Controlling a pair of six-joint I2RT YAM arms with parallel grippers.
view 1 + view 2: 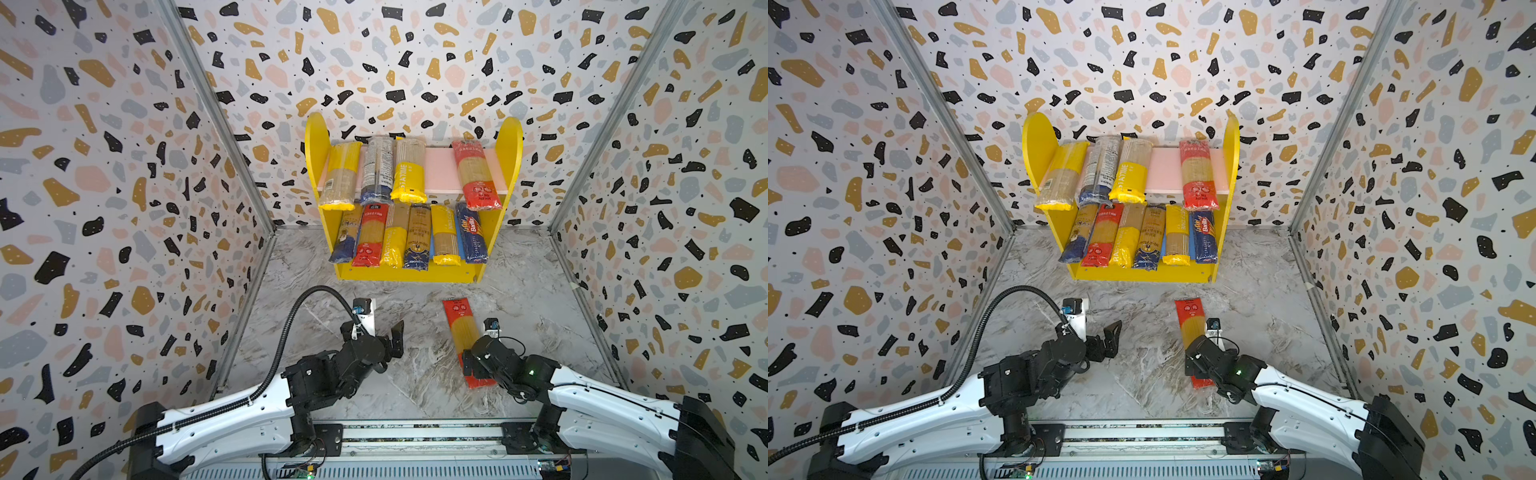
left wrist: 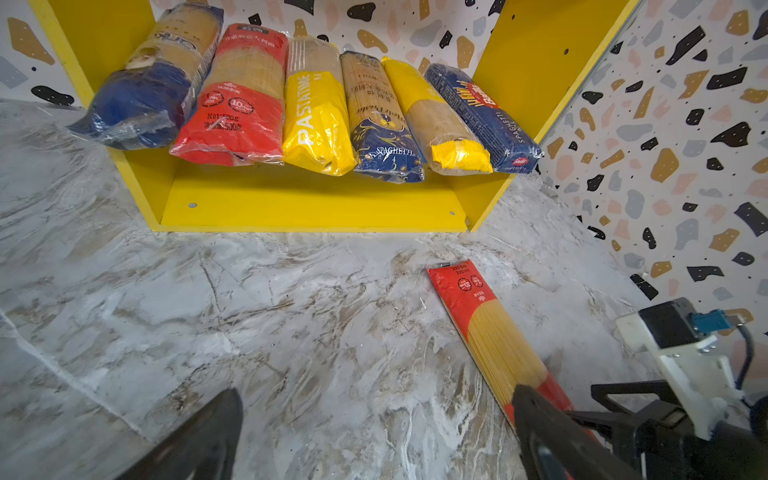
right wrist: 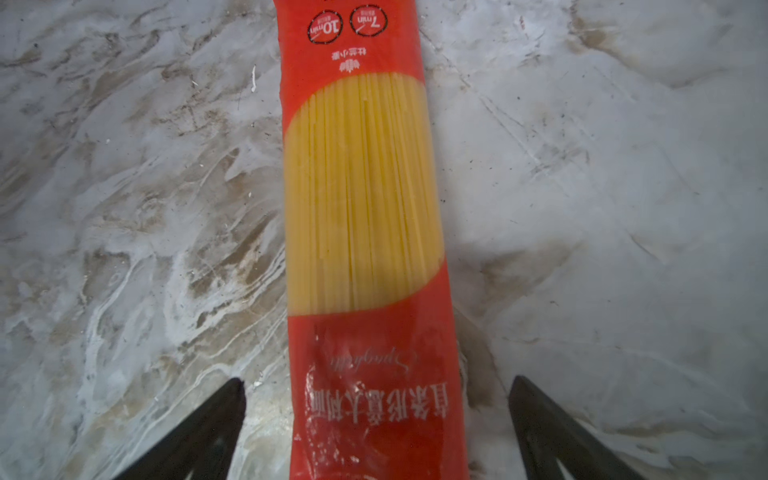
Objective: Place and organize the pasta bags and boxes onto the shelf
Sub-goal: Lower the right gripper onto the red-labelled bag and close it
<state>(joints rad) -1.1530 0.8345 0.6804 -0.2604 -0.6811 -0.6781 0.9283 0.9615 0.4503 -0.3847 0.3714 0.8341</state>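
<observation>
Looking down from the right wrist, you see the red spaghetti bag [image 3: 361, 187] running lengthwise away from the right gripper [image 3: 376, 382]. Its long axis lies square to the line between the two fingers [image 3: 226, 409]. Those fingers stand wide apart, one on each side of the bag's near red end. Bare table [image 3: 582, 208] shows between each tip and the plastic, so nothing is held.

In a top view the bag [image 1: 460, 322] lies flat in front of the shelf [image 1: 316, 137], below its right half, with its far end pointing toward the shelf. Your left gripper [image 2: 378, 392] is spread wide and empty too, well off to the left, so the right arm is plainly the nearer. You likely need only come down and close across the bag's narrow width. The bare stretch of pink upper board [image 1: 440, 170] looks like the free slot.
</observation>
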